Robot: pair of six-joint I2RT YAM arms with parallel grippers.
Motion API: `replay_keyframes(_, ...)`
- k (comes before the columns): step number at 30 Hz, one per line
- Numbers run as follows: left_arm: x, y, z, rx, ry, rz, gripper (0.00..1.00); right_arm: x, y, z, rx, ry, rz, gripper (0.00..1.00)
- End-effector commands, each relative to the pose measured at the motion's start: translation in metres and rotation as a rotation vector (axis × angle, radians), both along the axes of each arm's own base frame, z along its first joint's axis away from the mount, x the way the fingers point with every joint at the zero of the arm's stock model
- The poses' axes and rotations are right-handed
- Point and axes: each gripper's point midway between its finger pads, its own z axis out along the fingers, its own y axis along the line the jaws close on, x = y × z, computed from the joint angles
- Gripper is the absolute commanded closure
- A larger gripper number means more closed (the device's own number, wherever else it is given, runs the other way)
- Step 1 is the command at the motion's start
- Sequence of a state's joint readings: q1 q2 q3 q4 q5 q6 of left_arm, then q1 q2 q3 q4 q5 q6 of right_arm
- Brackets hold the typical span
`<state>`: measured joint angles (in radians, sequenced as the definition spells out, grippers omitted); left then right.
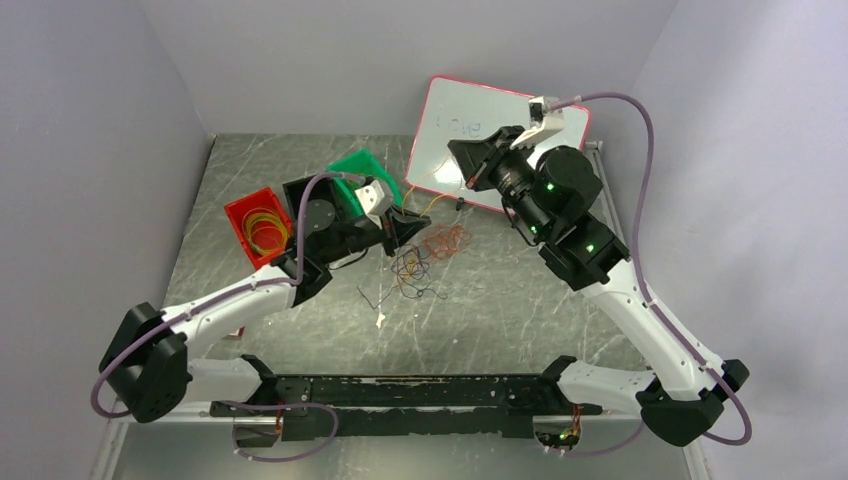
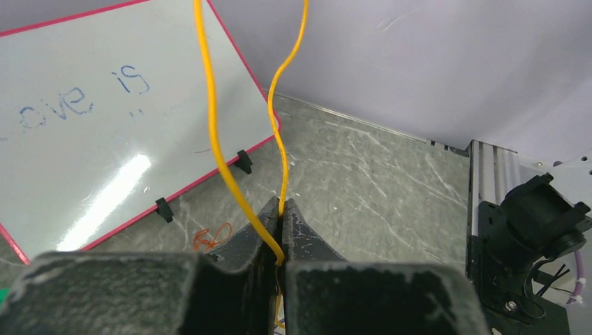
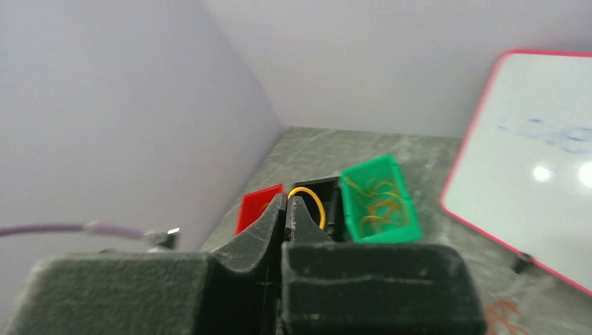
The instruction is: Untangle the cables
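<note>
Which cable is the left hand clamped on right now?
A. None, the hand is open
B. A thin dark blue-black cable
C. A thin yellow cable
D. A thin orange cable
C: in the left wrist view the left hand is shut on the thin yellow cable, which rises in two strands from between its closed jaws.

Left hand [image 2: 281,206] closed tight, raised; right hand [image 3: 287,203] closed tight, raised.
</note>
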<state>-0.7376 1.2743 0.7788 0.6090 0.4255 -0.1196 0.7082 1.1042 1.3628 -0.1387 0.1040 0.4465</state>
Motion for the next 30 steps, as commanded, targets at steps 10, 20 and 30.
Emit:
replay_keyframes(10, -0.019, 0.035, 0.005, 0.019, 0.050, 0.091, 0.93, 0.060, -0.099, -0.088, -0.204, 0.199, -0.474, 1.00)
replay_keyframes(20, 0.028, 0.050, 0.038, 0.031, 0.193, 0.354, 0.93, 0.045, -0.056, -0.132, -0.264, 0.199, -0.054, 0.69)
replay_keyframes(30, 0.060, 0.041, 0.070, 0.001, 0.290, 0.459, 0.93, -0.002, -0.078, -0.159, -0.215, 0.211, -0.073, 0.45)
